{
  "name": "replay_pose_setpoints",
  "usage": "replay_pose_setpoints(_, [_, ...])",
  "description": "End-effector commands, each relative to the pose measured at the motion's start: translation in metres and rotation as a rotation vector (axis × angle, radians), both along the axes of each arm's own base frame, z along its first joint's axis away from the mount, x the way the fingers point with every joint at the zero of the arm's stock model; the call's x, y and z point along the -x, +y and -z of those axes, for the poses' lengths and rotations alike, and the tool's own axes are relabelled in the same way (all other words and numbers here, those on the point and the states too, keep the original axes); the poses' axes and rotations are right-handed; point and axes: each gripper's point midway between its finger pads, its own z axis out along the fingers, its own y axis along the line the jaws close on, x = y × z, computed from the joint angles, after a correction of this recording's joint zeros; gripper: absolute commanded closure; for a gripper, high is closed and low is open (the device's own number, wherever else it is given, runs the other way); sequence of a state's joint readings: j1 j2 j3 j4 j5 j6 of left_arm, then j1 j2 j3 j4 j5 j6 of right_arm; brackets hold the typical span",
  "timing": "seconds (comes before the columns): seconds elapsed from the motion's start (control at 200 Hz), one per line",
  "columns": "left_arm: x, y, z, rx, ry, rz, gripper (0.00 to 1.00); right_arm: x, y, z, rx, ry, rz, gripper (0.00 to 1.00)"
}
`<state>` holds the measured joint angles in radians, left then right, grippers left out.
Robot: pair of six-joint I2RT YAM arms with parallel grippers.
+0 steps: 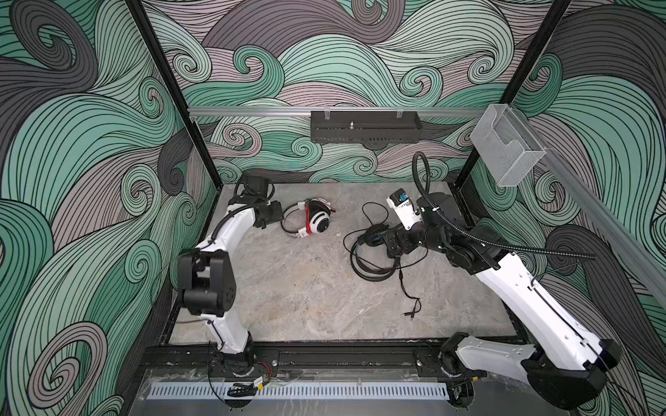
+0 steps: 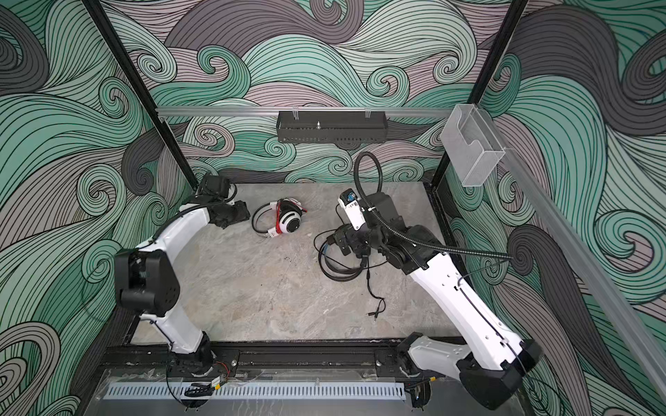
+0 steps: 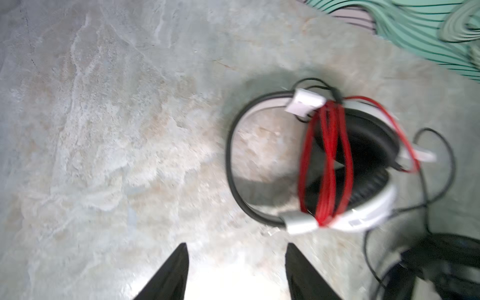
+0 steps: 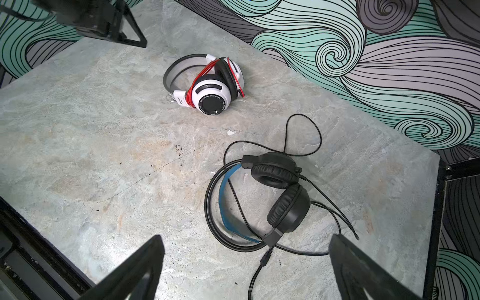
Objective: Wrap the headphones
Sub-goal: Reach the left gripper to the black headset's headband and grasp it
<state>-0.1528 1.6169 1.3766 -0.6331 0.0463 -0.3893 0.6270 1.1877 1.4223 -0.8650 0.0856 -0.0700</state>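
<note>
A black tray (image 1: pixel 365 131) and clear box (image 1: pixel 506 147) hang from rails (image 1: pixel 252 111) above the marbled tabletop (image 1: pixel 288 288).

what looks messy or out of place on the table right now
The black cord of the black headphones stands out: it sprawls loose over the table, looping past the ear cups and trailing away from the headset, unwound. The white headphones look tidy, with the red cord wound round them. Nothing looks damaged.

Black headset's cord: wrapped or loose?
Loose. The black cord sprawls in open loops over the table around the black headset; none of it is wound up.
</note>
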Motion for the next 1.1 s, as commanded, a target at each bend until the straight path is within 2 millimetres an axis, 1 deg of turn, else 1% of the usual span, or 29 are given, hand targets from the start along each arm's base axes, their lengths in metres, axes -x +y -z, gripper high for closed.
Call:
replay_pose_setpoints(0.0, [0.058,-0.055,-0.003,0.057,0.044,0.037,0.38,0.004,-0.002,0.010,-0.009,0.031,0.028,0.00])
replay_pose_setpoints(0.04, [0.073,-0.077,-0.005,0.088,0.032,0.054,0.38,0.005,-0.004,0.013,-0.001,0.033,0.027,0.00])
replay_pose_setpoints(0.06, [0.079,-0.087,-0.002,0.097,0.039,0.061,0.38,0.006,-0.004,0.014,0.002,0.034,0.025,0.00])
replay_pose_setpoints(0.07, [0.085,-0.093,-0.008,0.109,0.023,0.067,0.38,0.007,-0.004,0.015,0.002,0.035,0.023,0.00])
replay_pose_setpoints(0.09, [0.091,-0.103,-0.011,0.118,0.016,0.076,0.37,0.008,-0.005,0.017,0.004,0.038,0.021,0.00])
replay_pose_setpoints(0.155, [0.107,-0.137,-0.010,0.130,0.027,0.122,0.34,0.012,-0.006,0.023,0.006,0.046,0.010,0.00])
replay_pose_setpoints(0.17, [0.110,-0.144,-0.013,0.138,0.027,0.132,0.34,0.013,-0.006,0.026,0.006,0.050,0.006,0.01])
replay_pose_setpoints(0.18, [0.111,-0.150,-0.007,0.128,0.047,0.139,0.33,0.014,-0.006,0.026,0.004,0.050,0.005,0.00])
replay_pose_setpoints(0.19, [0.112,-0.155,-0.005,0.125,0.057,0.145,0.33,0.015,-0.006,0.028,0.005,0.053,0.005,0.00])
replay_pose_setpoints(0.27, [0.119,-0.186,0.004,0.113,0.111,0.182,0.30,0.022,-0.010,0.030,-0.013,0.051,0.004,0.00])
replay_pose_setpoints(0.32, [0.121,-0.201,0.016,0.133,0.158,0.166,0.28,0.027,-0.014,0.028,-0.022,0.033,0.007,0.00])
replay_pose_setpoints(0.325, [0.120,-0.203,0.020,0.134,0.167,0.163,0.28,0.027,-0.015,0.028,-0.022,0.030,0.008,0.00])
replay_pose_setpoints(0.335, [0.121,-0.206,0.020,0.148,0.172,0.164,0.28,0.028,-0.016,0.028,-0.022,0.025,0.009,0.00])
replay_pose_setpoints(0.35, [0.121,-0.212,0.027,0.160,0.189,0.161,0.28,0.030,-0.018,0.028,-0.024,0.020,0.012,0.00])
replay_pose_setpoints(0.4, [0.120,-0.224,0.041,0.182,0.230,0.129,0.27,0.034,-0.025,0.028,-0.028,-0.002,0.025,0.00])
replay_pose_setpoints(0.475, [0.121,-0.245,0.050,0.181,0.268,0.125,0.27,0.040,-0.031,0.031,-0.040,-0.012,0.028,0.00])
replay_pose_setpoints(0.535, [0.124,-0.254,0.060,0.150,0.309,0.094,0.26,0.045,-0.033,0.032,-0.052,-0.018,0.020,0.01])
replay_pose_setpoints(0.6, [0.126,-0.261,0.079,0.155,0.349,0.037,0.22,0.049,-0.035,0.030,-0.060,-0.029,0.017,0.00])
replay_pose_setpoints(0.615, [0.126,-0.263,0.085,0.157,0.356,0.025,0.22,0.050,-0.036,0.029,-0.062,-0.035,0.018,0.01])
replay_pose_setpoints(0.71, [0.123,-0.278,0.108,0.187,0.370,-0.014,0.19,0.057,-0.041,0.021,-0.084,-0.064,0.006,0.00])
replay_pose_setpoints(0.826, [0.125,-0.279,0.134,0.140,0.397,-0.075,0.19,0.071,-0.044,0.010,-0.101,-0.077,-0.024,0.00])
replay_pose_setpoints(0.916, [0.127,-0.277,0.154,0.118,0.414,-0.115,0.26,0.079,-0.048,0.006,-0.095,-0.102,-0.039,0.00])
replay_pose_setpoints(0.986, [0.131,-0.272,0.159,0.087,0.417,-0.121,0.32,0.083,-0.052,0.005,-0.081,-0.121,-0.043,0.00])
replay_pose_setpoints(1.016, [0.133,-0.270,0.159,0.074,0.417,-0.123,0.36,0.084,-0.053,0.005,-0.078,-0.126,-0.044,0.00])
replay_pose_setpoints(1.021, [0.133,-0.269,0.159,0.072,0.419,-0.124,0.38,0.084,-0.053,0.005,-0.077,-0.127,-0.044,0.00])
replay_pose_setpoints(1.036, [0.134,-0.268,0.159,0.067,0.421,-0.124,0.40,0.084,-0.053,0.004,-0.080,-0.132,-0.043,0.00])
replay_pose_setpoints(1.051, [0.135,-0.267,0.159,0.062,0.423,-0.123,0.44,0.084,-0.053,0.005,-0.078,-0.131,-0.044,0.01])
replay_pose_setpoints(1.096, [0.137,-0.263,0.159,0.045,0.429,-0.118,0.51,0.085,-0.054,0.004,-0.080,-0.134,-0.044,0.00])
